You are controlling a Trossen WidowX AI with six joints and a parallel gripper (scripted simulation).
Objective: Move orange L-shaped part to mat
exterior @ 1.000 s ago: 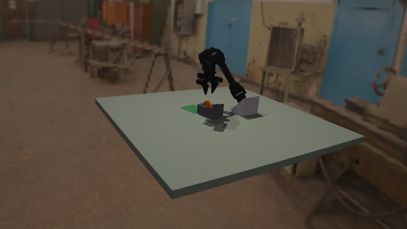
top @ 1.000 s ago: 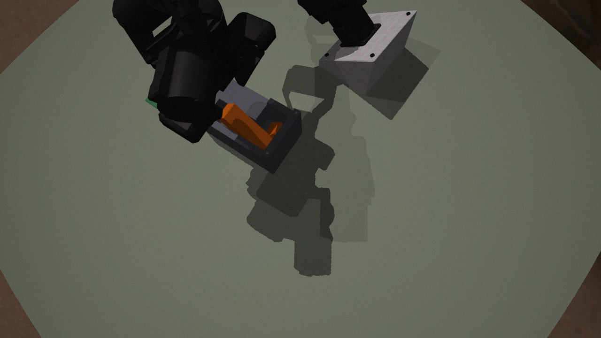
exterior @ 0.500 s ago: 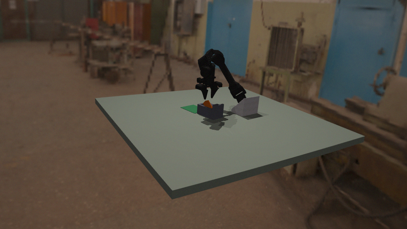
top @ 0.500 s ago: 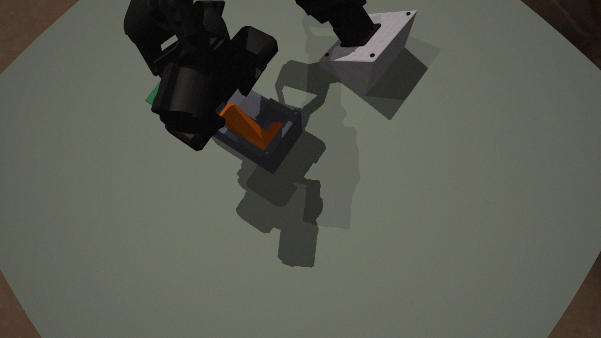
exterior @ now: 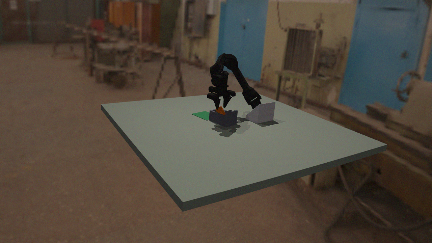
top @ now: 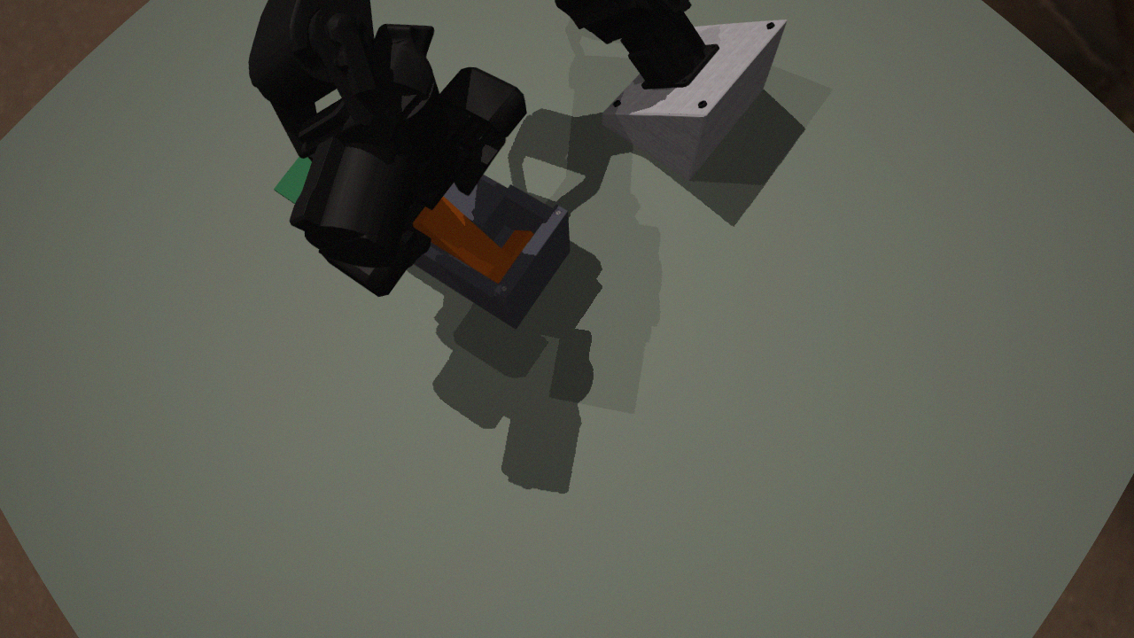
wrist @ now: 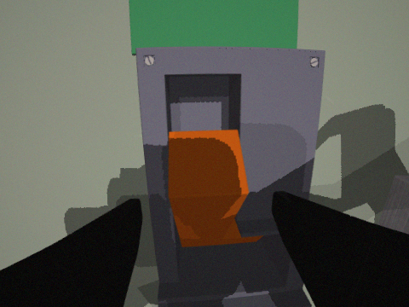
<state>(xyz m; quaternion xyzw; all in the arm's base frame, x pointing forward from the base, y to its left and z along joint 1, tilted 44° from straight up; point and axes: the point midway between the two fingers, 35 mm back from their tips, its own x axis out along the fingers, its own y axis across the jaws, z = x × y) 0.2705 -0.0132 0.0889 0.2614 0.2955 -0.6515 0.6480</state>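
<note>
The orange L-shaped part [top: 476, 247] [exterior: 220, 111] [wrist: 204, 166] is tilted in the pocket of the grey tray [top: 540, 269] [exterior: 228, 119] [wrist: 277, 98]. Its L-shaped end is low in the pocket, and its other end is raised, toward the green mat [top: 294, 182] [exterior: 201, 114] [wrist: 213, 26]. My gripper [exterior: 221, 107] [wrist: 208, 205] is open and points down over the tray. In the wrist view its fingers stand on either side of the part, with a gap on each side. In the top view the arm hides the fingertips, the raised end and most of the mat.
The light grey wedge-shaped base block [top: 737, 67] [exterior: 266, 112] [wrist: 394, 205] stands on the table [top: 832, 396] [exterior: 256, 151], a short way from the tray. The mat lies beside the tray's raised-part side. Arm shadows fall across the tray and table.
</note>
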